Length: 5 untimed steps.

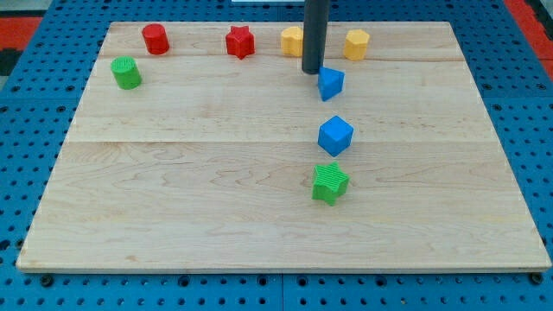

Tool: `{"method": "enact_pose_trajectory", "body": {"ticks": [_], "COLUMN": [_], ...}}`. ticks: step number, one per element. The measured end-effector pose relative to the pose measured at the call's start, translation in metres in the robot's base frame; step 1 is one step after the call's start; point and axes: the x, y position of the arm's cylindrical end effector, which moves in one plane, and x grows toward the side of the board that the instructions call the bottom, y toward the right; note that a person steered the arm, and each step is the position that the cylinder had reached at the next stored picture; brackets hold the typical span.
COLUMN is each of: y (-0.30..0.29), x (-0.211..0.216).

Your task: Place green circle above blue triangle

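The green circle [126, 72], a round green block, sits near the board's left edge toward the view's top. The blue triangle [331, 83] lies right of centre near the top. My tip [312, 70] stands just to the upper left of the blue triangle, touching or nearly touching it, far to the right of the green circle. The rod comes down from the view's top and hides part of a yellow block behind it.
A red cylinder [155, 39], a red star [240, 41], a yellow block [292, 40] and a yellow hexagon [356, 43] line the top edge. A blue cube [335, 136] and a green star [329, 182] lie below the blue triangle. The wooden board [173, 216] lies on a blue pegboard.
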Motion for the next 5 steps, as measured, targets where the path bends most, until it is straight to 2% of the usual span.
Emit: {"method": "enact_pose_trajectory", "body": {"ticks": [1,2,3,4,5], "y": [-0.002,-0.113,-0.195,-0.286,-0.347], "x": [0.014,0.017,0.063,0.035,-0.018]}}
